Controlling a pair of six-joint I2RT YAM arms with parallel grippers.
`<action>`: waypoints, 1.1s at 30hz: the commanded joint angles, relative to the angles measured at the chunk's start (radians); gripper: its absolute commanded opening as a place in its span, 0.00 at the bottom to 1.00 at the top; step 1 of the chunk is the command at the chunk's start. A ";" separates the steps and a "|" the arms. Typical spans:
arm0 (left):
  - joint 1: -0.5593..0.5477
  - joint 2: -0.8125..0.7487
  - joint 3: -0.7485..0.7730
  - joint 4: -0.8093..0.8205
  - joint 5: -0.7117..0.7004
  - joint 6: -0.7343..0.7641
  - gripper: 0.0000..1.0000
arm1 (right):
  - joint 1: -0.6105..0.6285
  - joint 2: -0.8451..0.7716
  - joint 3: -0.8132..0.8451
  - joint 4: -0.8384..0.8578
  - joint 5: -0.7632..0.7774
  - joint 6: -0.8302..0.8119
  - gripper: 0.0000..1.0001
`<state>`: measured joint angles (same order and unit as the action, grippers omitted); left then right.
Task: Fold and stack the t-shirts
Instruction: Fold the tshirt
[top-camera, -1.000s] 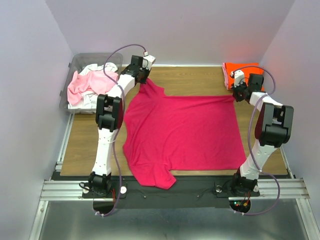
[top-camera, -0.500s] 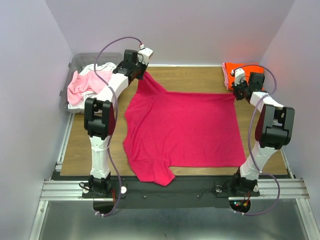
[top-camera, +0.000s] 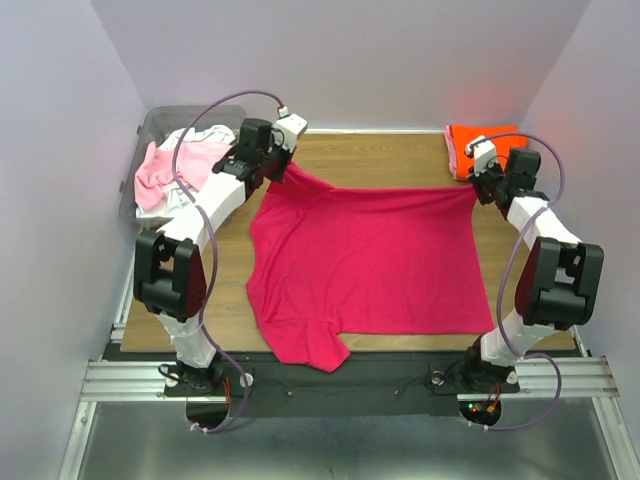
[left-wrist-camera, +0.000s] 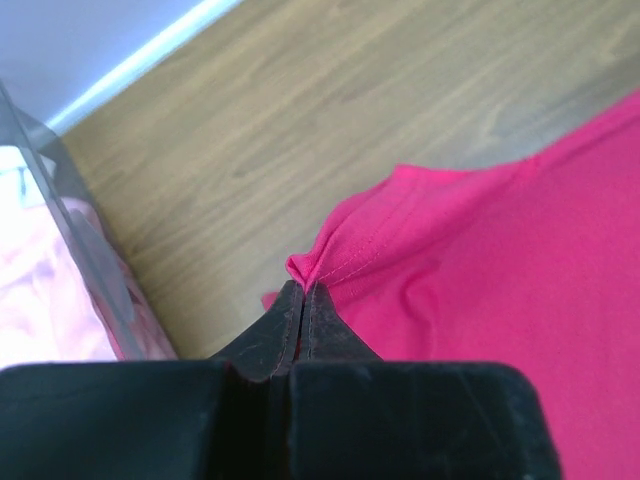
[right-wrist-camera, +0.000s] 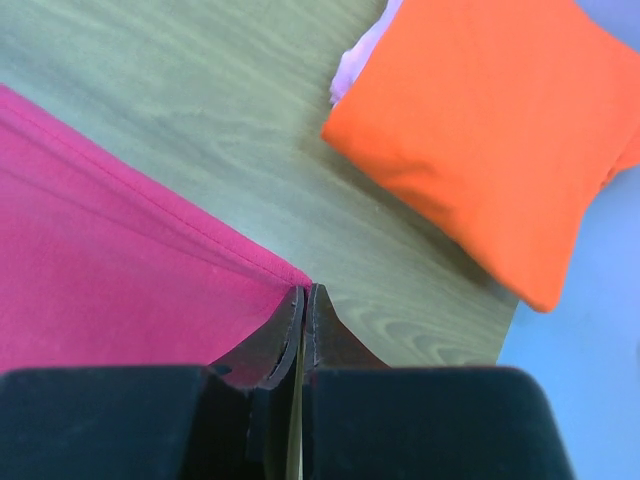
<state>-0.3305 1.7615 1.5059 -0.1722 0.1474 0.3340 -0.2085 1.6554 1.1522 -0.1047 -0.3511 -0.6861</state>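
Bin (top-camera: 148, 128) of clear plastic sits at the far left corner of the counter (top-camera: 261, 295), holding a crumpled pale pink t-shirt (top-camera: 158, 170) and a white t-shirt (top-camera: 200, 134). Just to its right, the left end effector (top-camera: 283, 166) is clamped shut on the far left corner of the magenta t-shirt (top-camera: 370, 260); its wrist view shows the fingertips (left-wrist-camera: 290, 318) pressed together with a stitched hem pinched between them. The shirt lies spread across the middle of the counter, one sleeve reaching the near edge. At the shirt's far right corner, the right end effector (top-camera: 477, 190) is likewise closed on the hem. Beyond it, in the far right corner, rests a folded orange t-shirt (top-camera: 482, 138), apart from the magenta one.
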 joint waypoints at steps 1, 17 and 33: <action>-0.021 -0.111 -0.087 -0.015 -0.026 -0.013 0.00 | -0.011 -0.066 -0.037 -0.007 0.000 -0.050 0.01; -0.110 -0.399 -0.400 -0.139 -0.043 -0.056 0.00 | -0.038 -0.190 -0.169 -0.095 -0.009 -0.162 0.01; -0.213 -0.408 -0.552 -0.315 0.067 0.164 0.43 | -0.038 -0.200 -0.287 -0.236 0.017 -0.348 0.16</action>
<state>-0.5442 1.3659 0.9337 -0.4171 0.1509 0.4046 -0.2413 1.4849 0.8345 -0.2878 -0.3504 -0.9783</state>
